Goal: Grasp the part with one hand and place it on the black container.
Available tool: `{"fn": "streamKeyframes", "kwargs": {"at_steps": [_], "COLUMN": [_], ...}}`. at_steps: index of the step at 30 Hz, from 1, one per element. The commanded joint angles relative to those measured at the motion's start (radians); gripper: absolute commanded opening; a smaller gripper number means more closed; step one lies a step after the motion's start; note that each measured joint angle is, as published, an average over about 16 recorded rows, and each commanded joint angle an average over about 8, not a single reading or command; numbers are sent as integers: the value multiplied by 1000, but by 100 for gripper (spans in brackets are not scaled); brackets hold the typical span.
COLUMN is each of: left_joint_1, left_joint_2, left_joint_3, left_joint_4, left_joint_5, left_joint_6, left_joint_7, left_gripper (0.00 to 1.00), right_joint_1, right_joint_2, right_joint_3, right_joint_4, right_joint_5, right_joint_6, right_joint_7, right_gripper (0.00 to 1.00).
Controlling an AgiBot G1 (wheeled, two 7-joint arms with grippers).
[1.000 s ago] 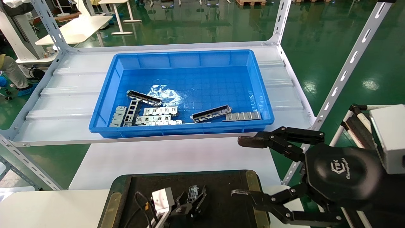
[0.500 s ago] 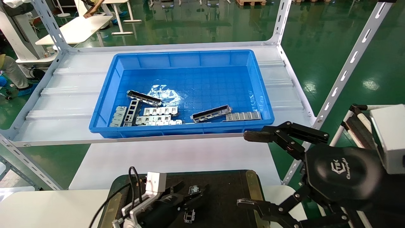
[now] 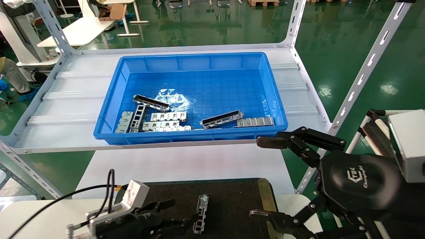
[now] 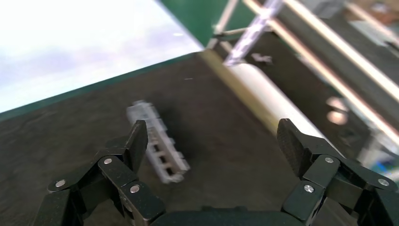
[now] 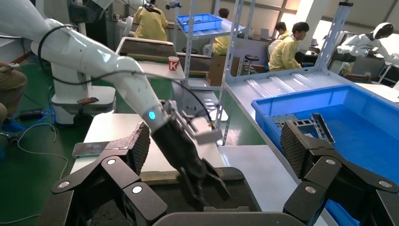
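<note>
Lying at the lower left of the head view, the left tool (image 3: pixel 166 223) is a black linkage-fingered gripper on a white arm; its fingers are spread with nothing between them, well above the black container (image 3: pixel 232 202).

Item: the part (image 3: pixel 200 213), lower centre of the head view. It rests flat on the tray's dark surface, free of the left tool and well below its fingertips. It is a narrow silver-grey metal channel with slotted openings along its length. Judged stiff and light, with smooth, likely slippery flanks and thin edges. The best hold is judged to be across the two long sides near mid-length, so it does not tip.

Item: black container, lower centre. A flat rectangular tray with a matte dark face, brass-coloured side strips and a rounded dark green rim, sitting on the white counter (image 3: pixel 186 166).

Item: blue bin (image 3: pixel 199 63), centre, on the ribbed white shelf (image 3: pixel 73 99). Moulded plastic with a gridded floor. It holds two more channel bars (image 3: pixel 221 119) and a cluster of flat shiny plates (image 3: pixel 156 121) with square holes at its near side.

Item: right tool (image 3: pixel 270 179), lower right. A black gripper with a white logo, fingers wide apart and holding nothing, hovering at the container's right edge, idle.
</note>
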Motion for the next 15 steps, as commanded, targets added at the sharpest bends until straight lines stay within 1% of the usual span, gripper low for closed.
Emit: {"fn": "streamKeyframes", "kwargs": {"at_steps": [1,5,8,11,15], "left_joint_1": [8,87,144,178,196], "left_joint_2": [-29,-35,-40,-59,-94], "left_joint_3": [-48,-161,-229,-268,-295], "left_joint_4": [3,15,25,35,45], "left_joint_5": [-62,-187,-259,-302,-334], "left_joint_6": [100,197,250,302,361], "left_joint_7": [68,246,348,401,427], "left_gripper": [100,100,100,100,100], "right_joint_1": [0,0,0,0,0], "right_joint_2": [0,0,0,0,0], "right_joint_3": [0,0,0,0,0], "right_joint_4": [0,0,0,0,0], "right_joint_5": [0,0,0,0,0], "right_joint_6": [0,0,0,0,0], "right_joint_7": [0,0,0,0,0], "right_gripper": [100,100,100,100,100]}}
